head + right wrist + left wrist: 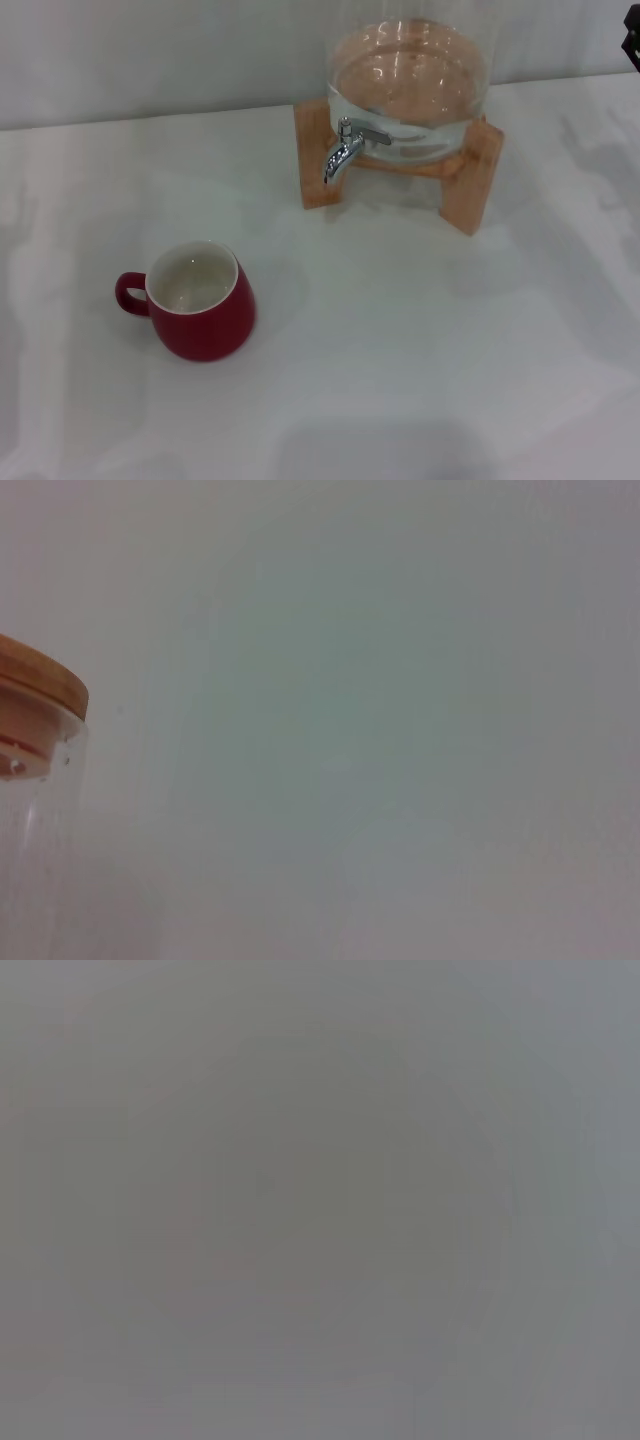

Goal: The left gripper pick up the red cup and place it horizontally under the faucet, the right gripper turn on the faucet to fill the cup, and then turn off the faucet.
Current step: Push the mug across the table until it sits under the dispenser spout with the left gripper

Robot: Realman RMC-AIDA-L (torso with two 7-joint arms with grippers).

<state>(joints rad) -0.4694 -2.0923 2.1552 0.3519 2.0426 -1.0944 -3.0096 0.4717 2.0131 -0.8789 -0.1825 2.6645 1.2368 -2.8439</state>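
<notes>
The red cup [200, 300] is seen in the lower left of the head view, standing upright on the white table [420, 380]; its small loop handle is turned to the left edge of the frame, and nothing is seen inside it. The faucet [345, 150] is seen near the top middle, well apart from the cup; it is fixed to the front of a glass jar [408, 75] that is held by a wooden stand [470, 195]; its spout is pointed down.

The left gripper is not shown in any view (only plain grey is shown by its wrist view), so whether it is apart or together cannot be told. Only a tiny black bit of the right gripper [632, 42] is seen at the upper right edge; its state cannot be told either.

The cup is judged to be hard, smooth and a bit heavy; it could be slipped from a weak hold, and it could be chipped if dropped. The round body or the rim could be held, with the handle left free.
</notes>
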